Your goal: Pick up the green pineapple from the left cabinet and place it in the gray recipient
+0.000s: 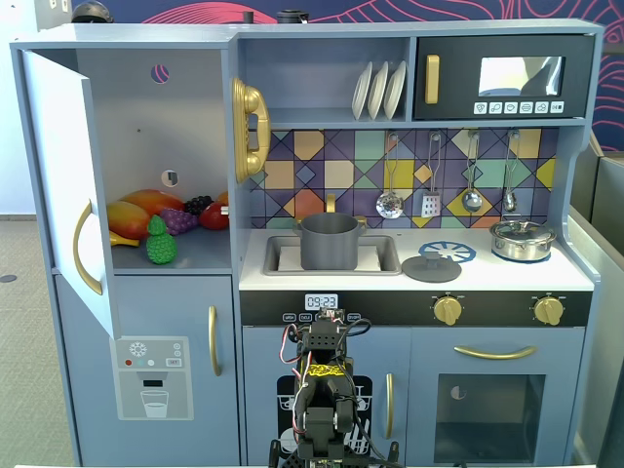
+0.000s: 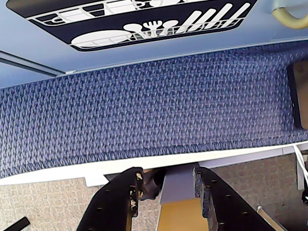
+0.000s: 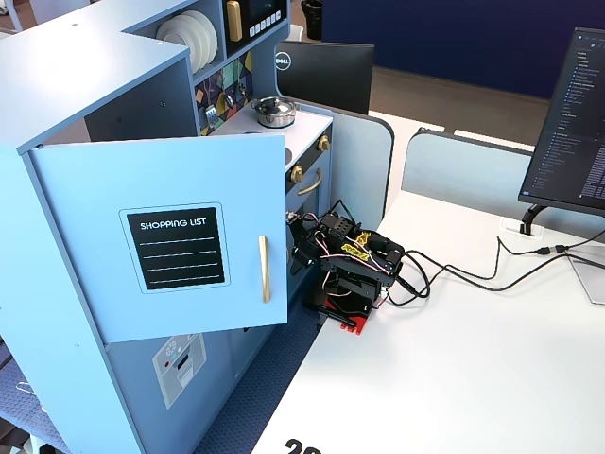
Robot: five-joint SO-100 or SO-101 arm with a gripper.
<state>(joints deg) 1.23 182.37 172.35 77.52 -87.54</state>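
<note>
Green pineapple [image 1: 161, 242] stands upright on the shelf of the left cabinet [image 1: 146, 117], door swung open, just in front of the other toy fruit [image 1: 156, 210]. Gray recipient [image 1: 330, 241] sits in the sink recess, well apart from the pineapple. The arm is folded low before the kitchen front. In the wrist view the tool [image 2: 166, 192] is released, holding nothing, with blue carpet [image 2: 144, 106] beyond its fingers.
</note>
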